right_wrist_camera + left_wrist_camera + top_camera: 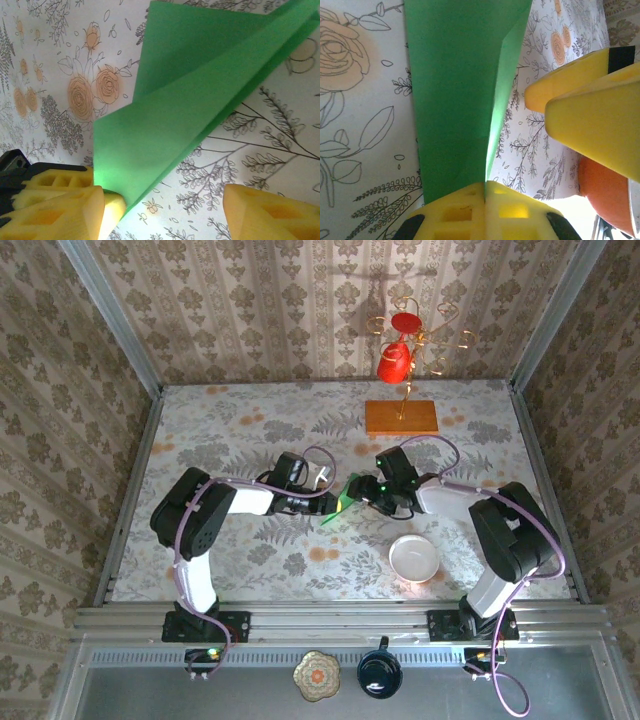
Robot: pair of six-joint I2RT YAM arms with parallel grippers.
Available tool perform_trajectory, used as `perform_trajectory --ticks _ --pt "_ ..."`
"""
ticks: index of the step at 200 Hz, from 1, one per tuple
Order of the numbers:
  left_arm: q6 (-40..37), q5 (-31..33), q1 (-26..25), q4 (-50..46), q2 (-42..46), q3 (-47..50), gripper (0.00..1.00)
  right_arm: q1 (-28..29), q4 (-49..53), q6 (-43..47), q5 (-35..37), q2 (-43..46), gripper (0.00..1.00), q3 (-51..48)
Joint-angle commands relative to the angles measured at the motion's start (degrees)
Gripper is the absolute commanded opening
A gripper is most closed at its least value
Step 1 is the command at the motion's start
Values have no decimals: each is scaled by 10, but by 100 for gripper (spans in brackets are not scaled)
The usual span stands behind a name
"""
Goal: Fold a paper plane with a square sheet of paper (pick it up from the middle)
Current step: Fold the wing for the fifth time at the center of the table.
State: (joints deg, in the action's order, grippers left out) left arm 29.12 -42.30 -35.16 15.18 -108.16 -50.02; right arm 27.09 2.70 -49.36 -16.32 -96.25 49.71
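Note:
The bright green sheet of paper (345, 496) is folded into a tapering, plane-like wedge with a long crease and is held just over the table's middle. My left gripper (325, 503) is shut on its narrow end. In the left wrist view the paper (455, 90) runs up from between the closed fingertips of the left gripper (485, 189). My right gripper (376, 490) stands open right beside the paper on its other side. In the right wrist view the paper (190, 110) hangs above the gap of the right gripper (170, 212), with its lower corner by the left finger (60, 210).
A white bowl (414, 559) sits near the front right. An orange wooden slab (401, 417) at the back carries a gold wire stand with red cups (396, 360). The floral tabletop (220, 550) is fenced by metal rails and patterned walls.

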Motion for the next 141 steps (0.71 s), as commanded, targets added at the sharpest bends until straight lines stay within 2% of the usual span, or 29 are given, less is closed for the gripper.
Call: perform_trajectory --ticks 1,141 --pt "14 -15 0 -10 -14 -14 0 7 27 14 -8 -20 65 24" --pt "47 -18 4 31 -35 1 0 10 68 16 25 -78 57 68"
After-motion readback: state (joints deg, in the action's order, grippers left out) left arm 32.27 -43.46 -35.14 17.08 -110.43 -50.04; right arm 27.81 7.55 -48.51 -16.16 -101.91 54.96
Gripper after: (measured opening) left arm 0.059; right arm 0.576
